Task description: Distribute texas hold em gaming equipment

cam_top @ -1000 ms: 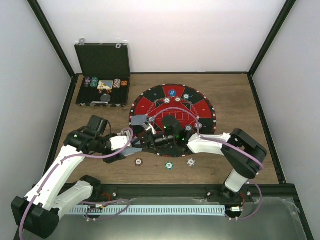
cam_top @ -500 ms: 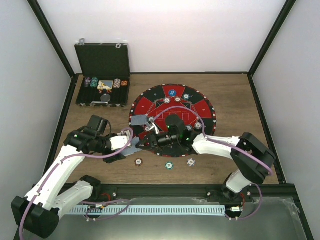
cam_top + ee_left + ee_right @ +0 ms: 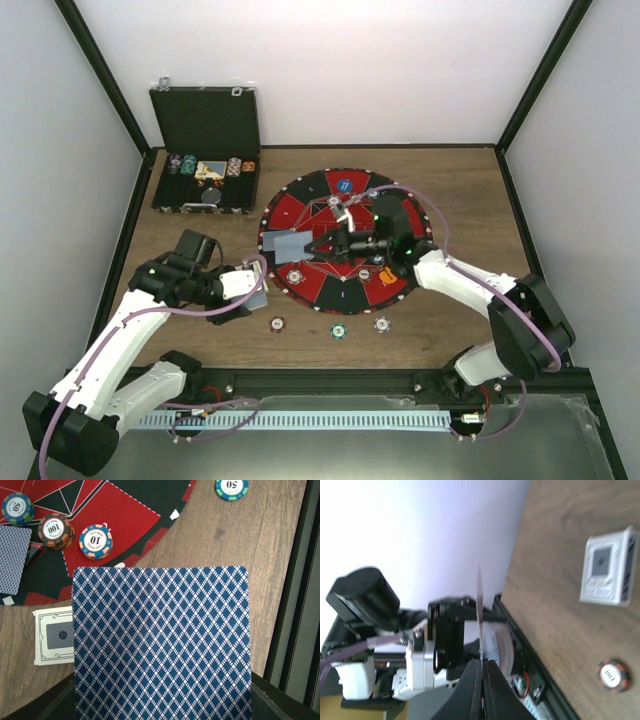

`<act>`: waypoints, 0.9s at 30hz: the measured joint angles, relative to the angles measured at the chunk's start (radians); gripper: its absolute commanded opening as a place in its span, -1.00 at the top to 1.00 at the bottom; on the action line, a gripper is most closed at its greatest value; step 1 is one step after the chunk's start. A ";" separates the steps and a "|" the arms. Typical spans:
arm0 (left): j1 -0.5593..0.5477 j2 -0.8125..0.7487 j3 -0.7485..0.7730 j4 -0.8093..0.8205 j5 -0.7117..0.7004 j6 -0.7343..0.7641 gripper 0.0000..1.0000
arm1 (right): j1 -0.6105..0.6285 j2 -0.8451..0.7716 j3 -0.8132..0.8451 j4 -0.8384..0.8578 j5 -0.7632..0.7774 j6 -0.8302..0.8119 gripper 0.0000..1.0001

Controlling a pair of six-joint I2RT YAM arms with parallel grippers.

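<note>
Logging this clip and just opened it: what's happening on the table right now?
Poker gear is being dealt out. The left gripper holds what looks like the deck, backs up, by the near-left edge of the round mat. The right gripper is shut on a single card, held over the mat's left side. Several chips lie on the mat, and three more sit on the table in front of it. The open case stands at the far left.
</note>
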 measured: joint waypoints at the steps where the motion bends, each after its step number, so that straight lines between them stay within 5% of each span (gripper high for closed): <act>1: 0.000 0.000 0.000 0.000 -0.001 0.000 0.88 | -0.030 -0.005 0.011 -0.022 -0.006 -0.014 0.99; 7: 0.000 0.000 0.000 -0.001 -0.002 0.000 0.88 | -0.237 0.045 0.139 -0.185 -0.049 -0.133 0.99; 12: 0.000 0.001 0.000 -0.005 -0.002 -0.001 0.88 | -0.369 0.259 0.379 -0.327 -0.027 -0.249 0.99; 21: 0.000 0.005 0.000 -0.010 -0.003 -0.001 0.88 | -0.401 0.753 0.921 -0.601 0.082 -0.402 0.99; 27: 0.000 0.005 0.000 -0.016 -0.006 -0.001 0.88 | -0.403 0.945 1.075 -0.711 0.116 -0.412 0.99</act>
